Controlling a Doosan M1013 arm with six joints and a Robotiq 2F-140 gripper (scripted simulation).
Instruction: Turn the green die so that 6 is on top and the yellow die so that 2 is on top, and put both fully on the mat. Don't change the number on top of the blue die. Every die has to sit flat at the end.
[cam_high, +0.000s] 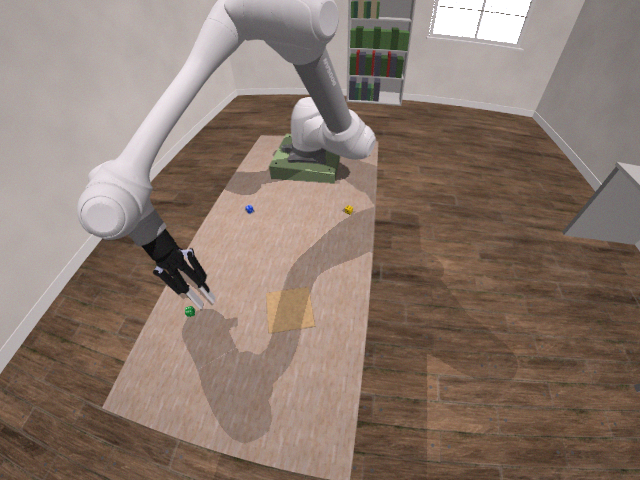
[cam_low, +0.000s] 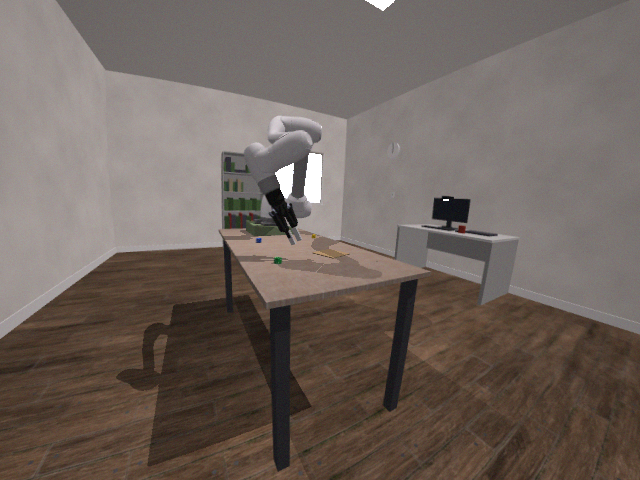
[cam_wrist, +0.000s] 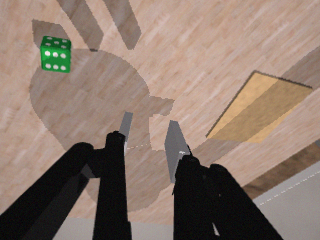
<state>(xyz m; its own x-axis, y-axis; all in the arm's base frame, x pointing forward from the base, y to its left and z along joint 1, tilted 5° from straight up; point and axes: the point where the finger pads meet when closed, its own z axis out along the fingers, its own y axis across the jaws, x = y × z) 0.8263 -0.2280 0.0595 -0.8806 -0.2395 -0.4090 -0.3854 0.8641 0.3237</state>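
jaws are partly open at the end of my gripper (cam_high: 207, 304) (cam_low: 295, 241) (cam_wrist: 151, 119), with nothing between them. i have them tilted above the tabletop (cam_high: 310, 413) (cam_low: 310, 289) (cam_wrist: 210, 50), apart from all three dice. the green die (cam_high: 189, 311) (cam_low: 278, 260) (cam_wrist: 55, 55) rests near the table's long edge, close to the fingertips in the top view but outside the tan mat (cam_high: 273, 315) (cam_low: 330, 254) (cam_wrist: 260, 110). my wrist view shows one of its faces with six pips and another with five; i can't say for certain which is uppermost. the yellow die (cam_high: 348, 209) (cam_low: 313, 236) sits nearer the green base (cam_high: 279, 173) (cam_low: 253, 227), by the opposite long edge, and is off the mat too. the blue die (cam_high: 249, 209) (cam_low: 258, 240) lies across from it, also on the bare wood-toned surface. both are too small for me to read their top numbers. part of the arm's shadow crosses the mat.
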